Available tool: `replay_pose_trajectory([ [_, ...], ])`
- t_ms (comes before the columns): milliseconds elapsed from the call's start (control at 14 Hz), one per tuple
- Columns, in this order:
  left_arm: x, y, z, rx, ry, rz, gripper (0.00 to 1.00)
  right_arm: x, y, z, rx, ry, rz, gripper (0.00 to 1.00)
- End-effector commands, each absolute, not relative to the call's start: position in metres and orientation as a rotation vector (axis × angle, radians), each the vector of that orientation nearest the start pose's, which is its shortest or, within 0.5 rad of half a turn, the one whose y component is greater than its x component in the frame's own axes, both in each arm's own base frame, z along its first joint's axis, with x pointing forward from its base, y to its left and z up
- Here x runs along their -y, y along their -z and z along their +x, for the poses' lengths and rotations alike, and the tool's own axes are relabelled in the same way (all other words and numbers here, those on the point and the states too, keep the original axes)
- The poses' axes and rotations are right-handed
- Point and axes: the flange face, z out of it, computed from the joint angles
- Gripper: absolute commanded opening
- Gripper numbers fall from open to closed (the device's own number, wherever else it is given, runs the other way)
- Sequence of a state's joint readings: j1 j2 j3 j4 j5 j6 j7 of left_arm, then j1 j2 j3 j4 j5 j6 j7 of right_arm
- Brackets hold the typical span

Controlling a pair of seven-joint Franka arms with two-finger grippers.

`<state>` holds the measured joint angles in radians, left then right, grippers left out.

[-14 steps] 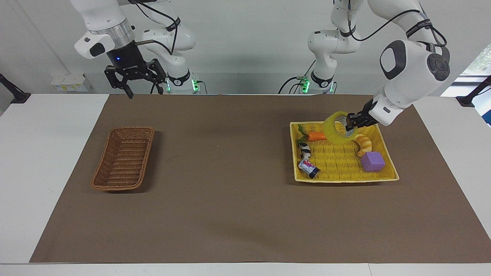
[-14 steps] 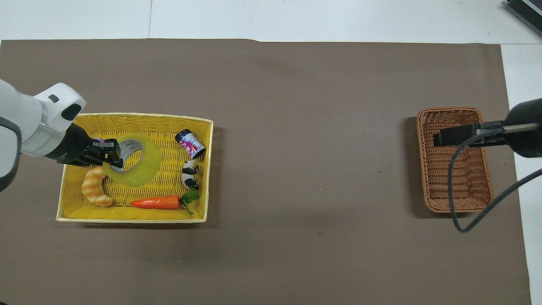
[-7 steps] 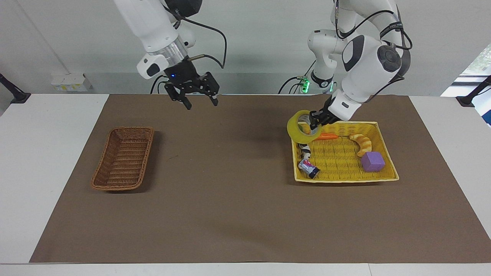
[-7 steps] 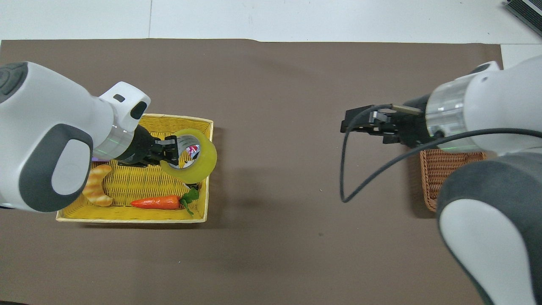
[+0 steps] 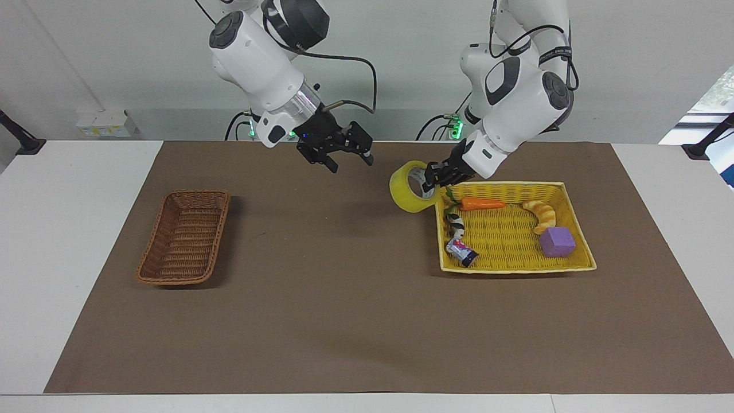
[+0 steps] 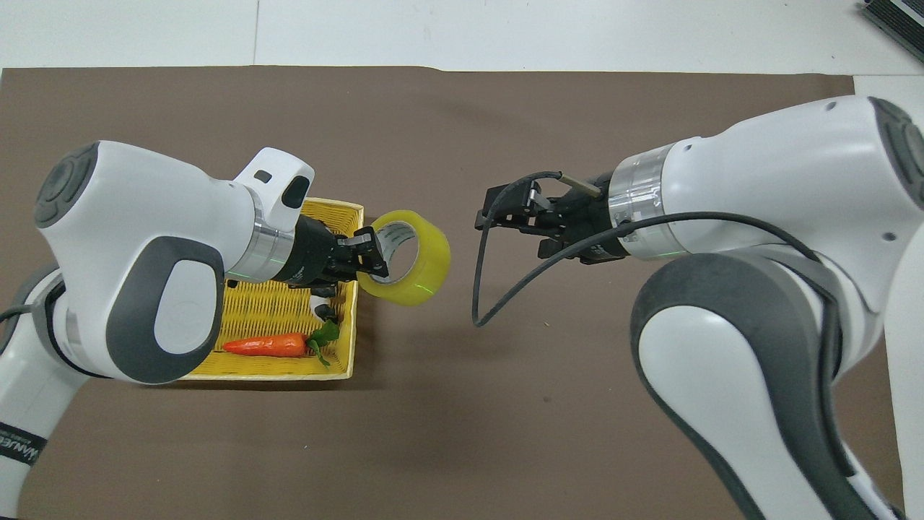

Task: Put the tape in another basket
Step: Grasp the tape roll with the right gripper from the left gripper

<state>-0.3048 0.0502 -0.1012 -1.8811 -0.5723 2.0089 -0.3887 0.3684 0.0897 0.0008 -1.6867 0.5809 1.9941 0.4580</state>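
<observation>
Carrying tape (image 5: 412, 186) w/ left gripper (image 5: 434, 175) clamped on the ring wall – up in the air, just off the yellow basket (image 5: 565, 266) rim, over the mat.
Tape prob. light, stiff, slick outside – a grip thru the core on 1 wall looks best. Right gripper (image 5: 344, 160) jaws apart, over the mat near the tape. Wicker basket (image 5: 184, 236) holds nothing; yellow basket has carrot (image 5: 480, 203), croissant (image 5: 542, 214), purple block (image 5: 557, 241), can (image 5: 462, 251), 1 small b/w toy (image 5: 456, 223).

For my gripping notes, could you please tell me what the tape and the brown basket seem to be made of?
Tape: glossy translucent yellow plastic film, seemingly on a pale cardboard core; light shines through it.
Basket: brown woven wicker or a look-alike, matte; the weave shows.
</observation>
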Motion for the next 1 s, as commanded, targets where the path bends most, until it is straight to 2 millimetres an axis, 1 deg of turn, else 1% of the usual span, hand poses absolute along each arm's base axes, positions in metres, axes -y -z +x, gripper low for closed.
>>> replay_pose_trajectory([
  [0,0.281,-0.508,0.511,-0.265,0.116,2.556,0.00,-0.268,-0.542,0.551,-0.238,-0.030,-2.518,1.00],
  [71,0.286,-0.509,0.509,-0.255,0.116,2.554,0.00,-0.263,-0.541,0.551,-0.189,-0.027,-2.527,1.00],
  [143,0.291,-0.510,0.506,-0.245,0.121,2.549,0.00,-0.263,-0.541,0.551,-0.174,-0.022,-2.526,1.00],
  [214,0.292,-0.510,0.506,-0.251,0.118,2.543,0.00,-0.263,-0.540,0.550,-0.181,-0.030,-2.519,1.00],
  [357,0.303,-0.511,0.501,-0.228,0.110,2.541,0.00,-0.261,-0.534,0.546,-0.187,-0.042,-2.517,1.00],
  [429,0.305,-0.512,0.500,-0.228,0.107,2.534,0.00,-0.260,-0.533,0.544,-0.181,-0.046,-2.521,1.00],
  [571,0.308,-0.513,0.498,-0.231,0.113,2.519,0.00,-0.260,-0.531,0.540,-0.187,-0.058,-2.523,1.00],
  [643,0.314,-0.514,0.496,-0.225,0.117,2.510,0.00,-0.260,-0.533,0.539,-0.186,-0.058,-2.522,1.00],
  [714,0.314,-0.515,0.497,-0.238,0.110,2.493,0.00,-0.260,-0.533,0.539,-0.175,-0.058,-2.524,1.00],
  [786,0.314,-0.516,0.498,-0.257,0.114,2.468,0.00,-0.261,-0.532,0.538,-0.163,-0.066,-2.532,0.77],
  [857,0.315,-0.517,0.498,-0.261,0.120,2.459,0.00,-0.262,-0.535,0.538,-0.175,-0.067,-2.530,0.31],
  [929,0.317,-0.517,0.497,-0.258,0.122,2.458,0.00,-0.260,-0.536,0.538,-0.181,-0.071,-2.529,0.04],
])
